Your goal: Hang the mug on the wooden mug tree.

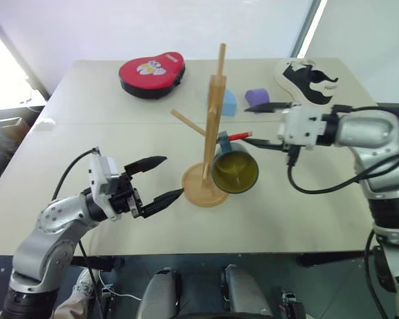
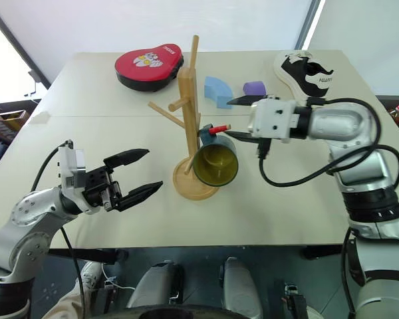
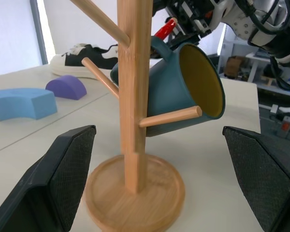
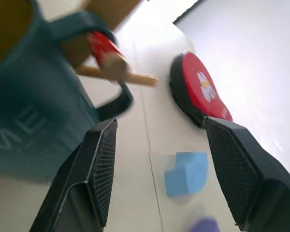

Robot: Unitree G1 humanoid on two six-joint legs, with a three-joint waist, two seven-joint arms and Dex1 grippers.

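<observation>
mug (image 1: 234, 169) hangs by its handle on red-tipped peg of wooden mug tree (image 1: 213, 126) — right gripper (image 1: 258, 125) just beside, fingers spread, empty; left gripper (image 1: 158, 178) open, empty, near the base

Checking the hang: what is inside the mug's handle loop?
The red-tipped peg of the wooden mug tree passes through the handle of the mug. The loop's contact point underneath is hidden.

mug (image 2: 215, 163) on mug tree (image 2: 189, 100) (table centre)
</observation>
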